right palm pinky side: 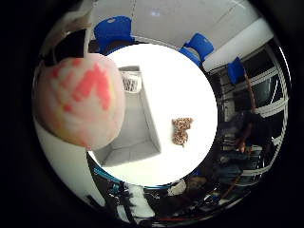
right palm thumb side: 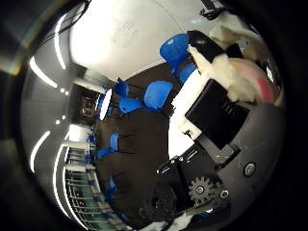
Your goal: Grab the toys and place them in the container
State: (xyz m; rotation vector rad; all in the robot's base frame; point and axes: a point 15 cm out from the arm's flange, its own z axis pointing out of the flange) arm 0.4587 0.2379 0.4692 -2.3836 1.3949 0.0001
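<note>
A round pink and cream soft toy [right palm pinky side: 78,100] fills much of the little finger side palm view, close to the palm and high above the white table [right palm pinky side: 190,85]. The thumb side palm view shows my hand [right palm thumb side: 223,114] with its black and white fingers curled against that toy [right palm thumb side: 258,82]. A grey rectangular container [right palm pinky side: 138,133] stands on the table below, and a small white tag with a barcode hangs from the pink and cream toy. A small brown toy [right palm pinky side: 180,130] lies on the table beside the container.
Blue chairs [right palm pinky side: 114,30] stand beyond the table's far edge, and more blue chairs [right palm thumb side: 154,94] stand on the dark floor. Clutter and equipment [right palm pinky side: 242,133] lie past the table's edge near the brown toy.
</note>
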